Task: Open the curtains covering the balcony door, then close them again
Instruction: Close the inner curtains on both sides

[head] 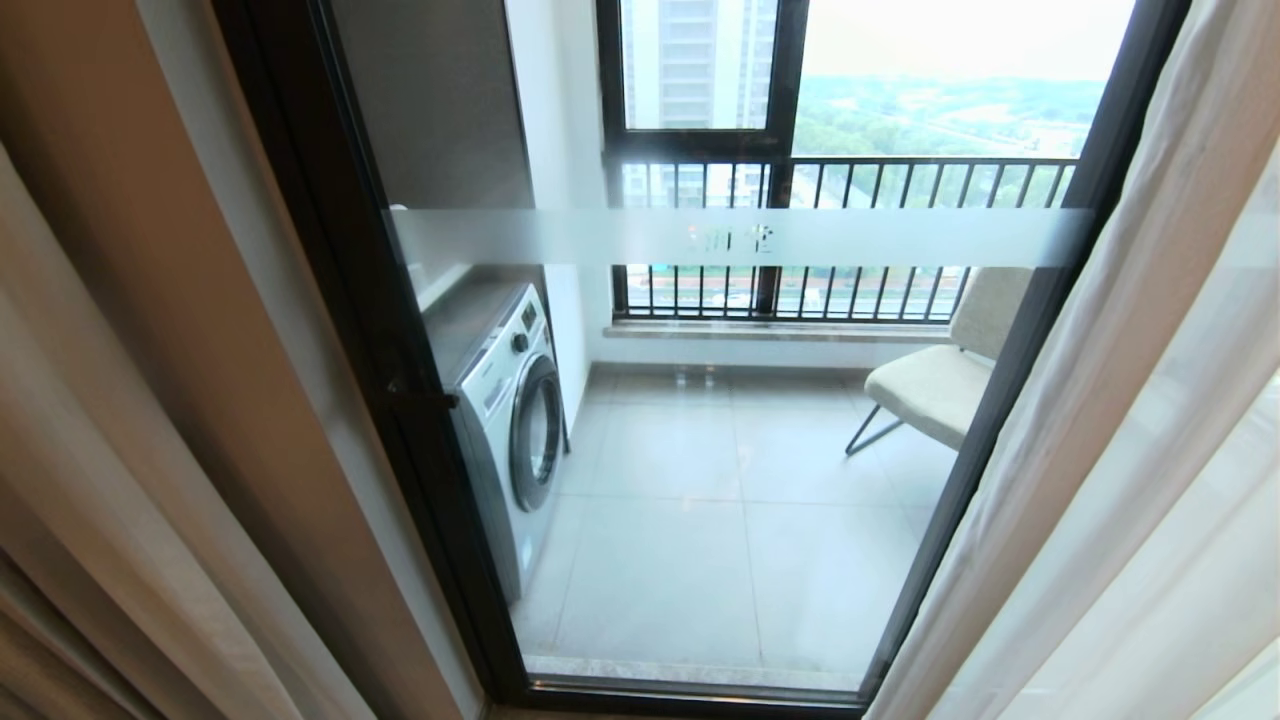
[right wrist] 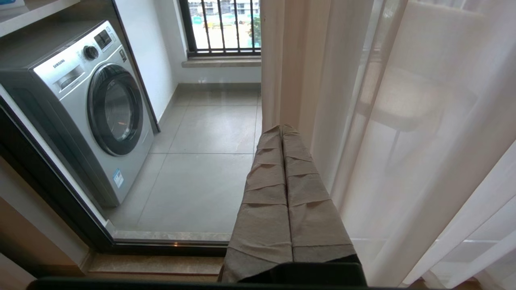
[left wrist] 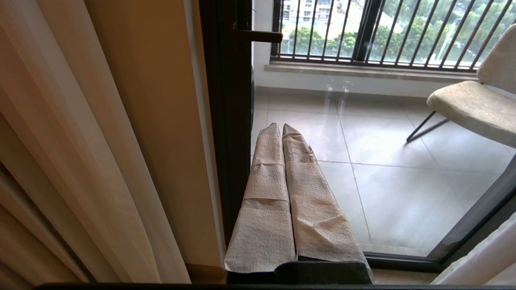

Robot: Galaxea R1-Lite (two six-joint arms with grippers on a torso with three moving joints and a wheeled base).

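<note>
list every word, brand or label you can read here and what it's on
"SAMSUNG": on the front panel of the washing machine, above the detergent drawer.
Frosted band on the balcony door: a small logo, unreadable.
Blue sticker low on the washer front: too small to read.
Washer display and dial markings: too small to read.

The curtains [head: 120,420] are matt woven cloth beside thin translucent sheers [head: 1130,450], the balcony door [head: 720,450] is glossy glass in smooth black frames with a frosted band [head: 720,237], the floor tiles [head: 700,540] have a dull sheen, and both grippers' fingers [left wrist: 278,193] wear crinkled, matt paper-like wrapping.
</note>
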